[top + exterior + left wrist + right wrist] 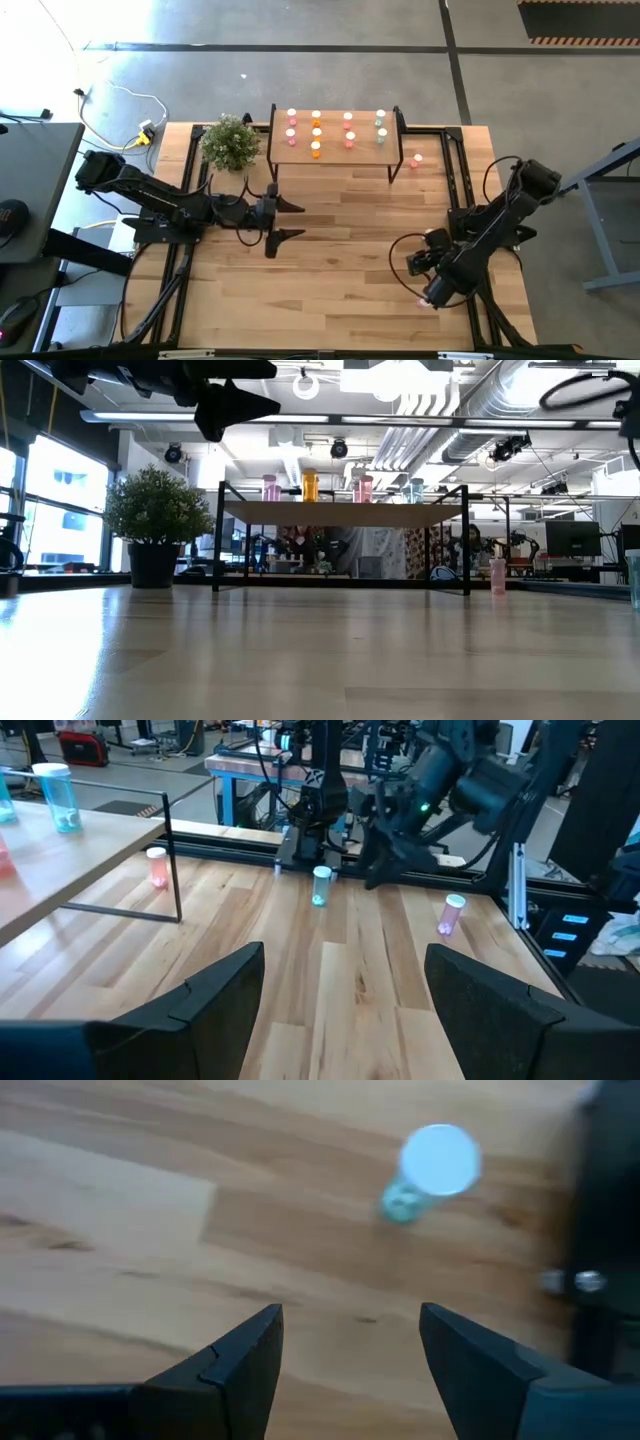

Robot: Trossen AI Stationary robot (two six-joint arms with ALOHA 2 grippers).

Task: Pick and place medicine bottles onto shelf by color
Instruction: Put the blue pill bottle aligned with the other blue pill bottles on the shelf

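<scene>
The left tool (290,220) hangs over the middle of the desk (340,290), its fingers apart and holding nothing. The right tool (412,268) points down near the right edge, fingers also apart, above a pale green bottle (425,1172) standing on the wood. Most bottles stand on the shelf (335,155); a pink bottle (417,160) stands just beside it.

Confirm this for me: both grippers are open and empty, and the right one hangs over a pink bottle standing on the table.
One thing is wrong: the colour. The right wrist view shows the open right gripper above a pale green bottle with a white cap, standing on the table. The rest holds: the left gripper is open and empty too.
</scene>
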